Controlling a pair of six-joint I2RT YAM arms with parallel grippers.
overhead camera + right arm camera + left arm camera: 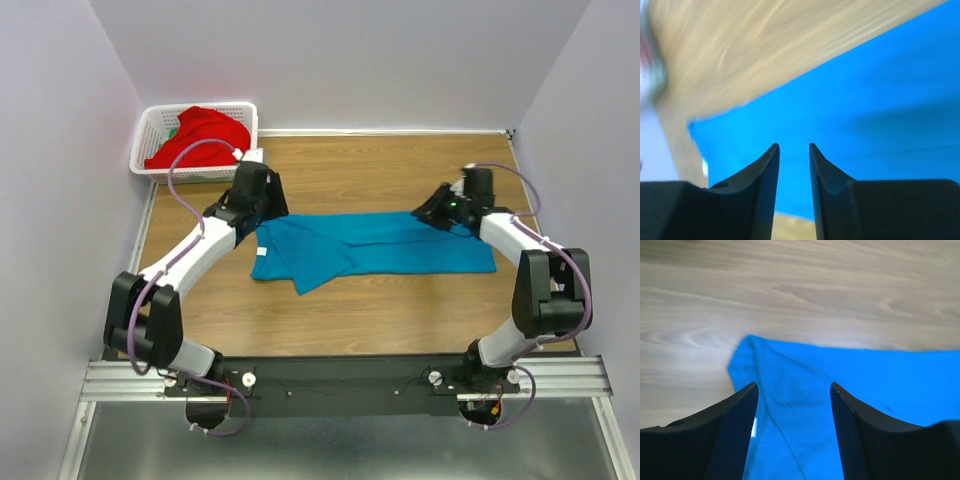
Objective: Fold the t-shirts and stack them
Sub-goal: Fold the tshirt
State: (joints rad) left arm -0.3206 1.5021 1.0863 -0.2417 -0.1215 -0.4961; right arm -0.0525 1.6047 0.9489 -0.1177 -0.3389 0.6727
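- Mid-table: teal t-shirt (390,250) lies flat on wooden table (400,320), already a narrow band, long axis 9-to-3 o'clock in the top view, loose flap doubled over at the 7 o'clock end.
- Left gripper (794,385) sits over the 9 o'clock end, jaws spread wide, nothing between them, cloth right below; shirt corner at 11 o'clock of the fingertips in the wrist view.
- Right gripper (794,145) sits over the 3 o'clock end near the far edge, jaws parted only narrowly, no cloth seen pinched; wrist view blurred, so cloth contact unclear.
- Key relation: one arm at each short end, shirt spanning between, each end nearer its own arm. Likely next fold goes across the long axis, one end carried to the other.
- Red t-shirt (205,135) bunched in white basket (143,150) at table's 10 o'clock corner, well apart from the teal one, not yet folded.
- Nothing between either gripper and cloth. Basket near the left wrist at 11 o'clock, purple cable (190,160) looping in front of it; worth watching on a lift.
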